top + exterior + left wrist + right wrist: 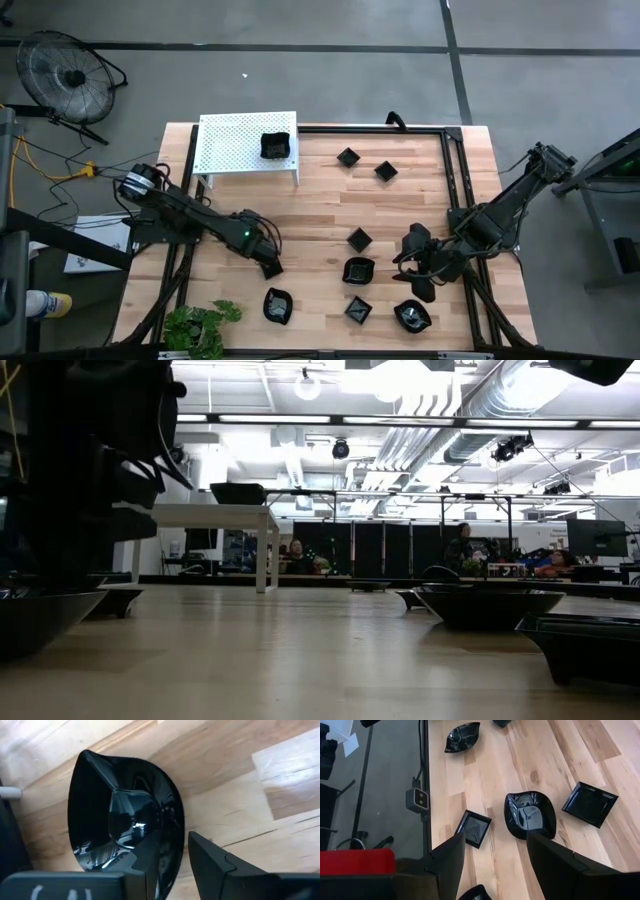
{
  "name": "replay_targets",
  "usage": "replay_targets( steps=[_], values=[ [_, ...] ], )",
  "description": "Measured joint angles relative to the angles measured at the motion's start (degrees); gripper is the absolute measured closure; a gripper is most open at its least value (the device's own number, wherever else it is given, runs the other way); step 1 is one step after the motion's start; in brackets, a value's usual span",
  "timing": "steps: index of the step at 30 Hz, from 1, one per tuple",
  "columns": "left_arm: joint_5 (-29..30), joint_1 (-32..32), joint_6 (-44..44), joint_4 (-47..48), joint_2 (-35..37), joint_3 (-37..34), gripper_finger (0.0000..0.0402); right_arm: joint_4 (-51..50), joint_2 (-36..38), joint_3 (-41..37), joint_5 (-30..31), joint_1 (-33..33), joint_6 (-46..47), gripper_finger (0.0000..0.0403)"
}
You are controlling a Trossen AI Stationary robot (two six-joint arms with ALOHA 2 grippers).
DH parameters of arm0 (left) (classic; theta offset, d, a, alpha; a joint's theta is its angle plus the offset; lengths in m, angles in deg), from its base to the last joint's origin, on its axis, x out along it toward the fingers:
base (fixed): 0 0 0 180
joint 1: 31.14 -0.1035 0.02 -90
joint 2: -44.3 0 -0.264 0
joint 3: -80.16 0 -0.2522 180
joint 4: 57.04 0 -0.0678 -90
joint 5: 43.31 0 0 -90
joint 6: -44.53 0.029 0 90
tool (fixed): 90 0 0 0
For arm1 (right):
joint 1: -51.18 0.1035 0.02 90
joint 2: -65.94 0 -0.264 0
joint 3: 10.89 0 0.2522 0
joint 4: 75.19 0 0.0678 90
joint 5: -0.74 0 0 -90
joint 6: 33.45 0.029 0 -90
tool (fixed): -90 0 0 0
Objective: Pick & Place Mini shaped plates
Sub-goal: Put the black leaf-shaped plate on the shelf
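While the left gripper (270,266) hangs low over the table (320,205) with its jaws apart and empty, a leaf plate (125,810) lies just ahead of it. From the wrist, one finger (147,857) sits over the dish's hollow and the other over bare wood, so the rim lines up between them.

This looks like the approach to a rim pinch. To do it well:
- Come straight down until the rim sits deep in the jaws.
- Close gently, because the glaze looks slippery.
- Lift level.

The shelf (235,145) beyond is the likely drop spot, and it already carries one square plate (275,146).

Further right, more plates dot the table's middle. The right gripper (495,845) waits above a wavy plate (530,815) with its jaws partly open and holding nothing.
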State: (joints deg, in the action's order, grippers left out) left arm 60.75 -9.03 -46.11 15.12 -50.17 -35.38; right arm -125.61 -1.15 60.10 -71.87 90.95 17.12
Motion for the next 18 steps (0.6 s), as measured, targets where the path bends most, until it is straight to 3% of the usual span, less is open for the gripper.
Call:
replay_targets(
  steps=[18],
  values=[
    [-2.50,0.00,3.38,1.43,-1.01,-0.02,0.0303,-0.46,0.00,0.00,-1.49,0.03,0.29,0.0194]
  ],
)
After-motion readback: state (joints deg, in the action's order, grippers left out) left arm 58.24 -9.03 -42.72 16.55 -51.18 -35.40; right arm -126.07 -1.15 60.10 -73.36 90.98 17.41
